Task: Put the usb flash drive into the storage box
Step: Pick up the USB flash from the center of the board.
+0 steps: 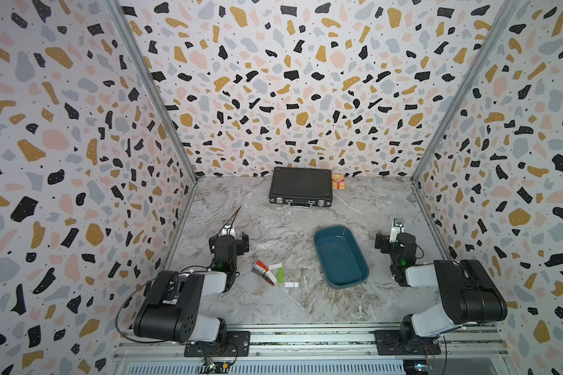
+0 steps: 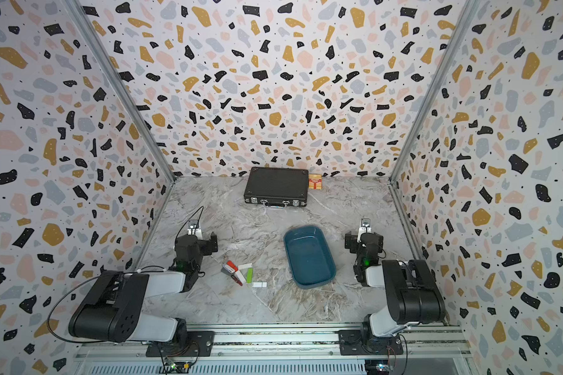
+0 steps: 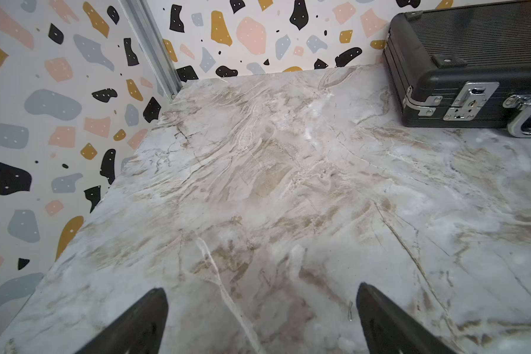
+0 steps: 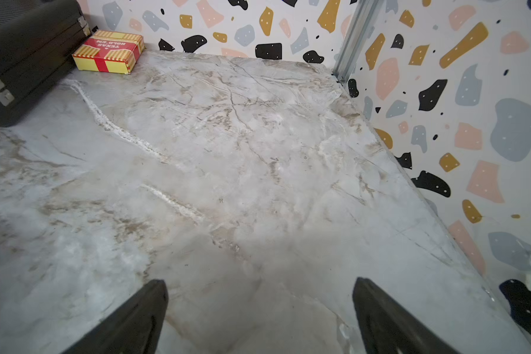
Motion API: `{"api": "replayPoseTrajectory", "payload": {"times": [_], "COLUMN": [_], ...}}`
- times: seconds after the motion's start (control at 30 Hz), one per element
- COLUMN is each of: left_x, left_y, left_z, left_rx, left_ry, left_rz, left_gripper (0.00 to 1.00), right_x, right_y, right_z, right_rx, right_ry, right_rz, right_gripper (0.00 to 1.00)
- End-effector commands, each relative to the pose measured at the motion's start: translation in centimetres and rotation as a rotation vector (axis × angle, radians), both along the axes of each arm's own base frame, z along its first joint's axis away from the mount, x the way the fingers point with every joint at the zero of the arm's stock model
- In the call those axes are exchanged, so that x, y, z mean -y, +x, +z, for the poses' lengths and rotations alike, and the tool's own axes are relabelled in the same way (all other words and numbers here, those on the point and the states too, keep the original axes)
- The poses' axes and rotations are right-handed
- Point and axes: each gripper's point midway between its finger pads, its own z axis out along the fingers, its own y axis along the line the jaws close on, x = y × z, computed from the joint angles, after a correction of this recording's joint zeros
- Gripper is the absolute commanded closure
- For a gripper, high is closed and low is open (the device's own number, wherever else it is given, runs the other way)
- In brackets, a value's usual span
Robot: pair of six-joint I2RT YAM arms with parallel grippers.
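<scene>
USB flash drives: small cluster just beside storage box
Handling: likely light, rigid, slick
Hold: pinch one across long sides
Left gripper: spread, empty
Right gripper: spread, empty

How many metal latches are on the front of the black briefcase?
2: one latch at one side of the handle, another at its other side, on the briefcase front. None seems hidden.

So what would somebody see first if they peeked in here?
Probably the speckled walls, covered in black, gold and pink blobs all around. Then the dark blue storage box, empty, in the middle of the marble table, with a small bunch of colourful flash drives beside it, toward the left arm.
</scene>
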Motion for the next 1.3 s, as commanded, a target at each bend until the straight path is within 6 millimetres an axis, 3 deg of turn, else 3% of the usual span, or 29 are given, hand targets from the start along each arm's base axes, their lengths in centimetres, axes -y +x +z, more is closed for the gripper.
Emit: {"api": "replayPoseTrajectory", "payload": {"times": [0.0, 0.97, 1.07, 1.17, 1.27], "left_x": [0.3, -0.3, -0.5, 1.7, 2.7], "left_y": [0.7, 0.5, -0.6, -1.2, -2.5], "left_z": [1.4, 1.6, 4.0, 8.0, 12.4], "left_rx": [0.052, 0.065, 0.125, 0.132, 0.242], "left_ry": [-0.003, 0.005, 0.048, 0.134, -0.153], "left_rz": [-0.012, 0.028, 0.083, 0.052, 0.082], "left_gripper": [0.0, 0.0, 0.0, 0.0, 0.0], "right_x": [-0.2, -0.1, 0.2, 0.0, -0.8], "right_y": [0.5, 0.5, 0.4, 0.1, -0.3], "right_z": [0.9, 0.9, 1.9, 5.2, 8.8], "right_rx": [0.026, 0.023, 0.044, 0.009, 0.038], "right_ry": [-0.004, 0.0, -0.009, -0.034, 0.178], "right_rz": [0.008, 0.007, -0.013, -0.024, -0.063], "right_gripper": [0.0, 0.0, 0.0, 0.0, 0.0]}}
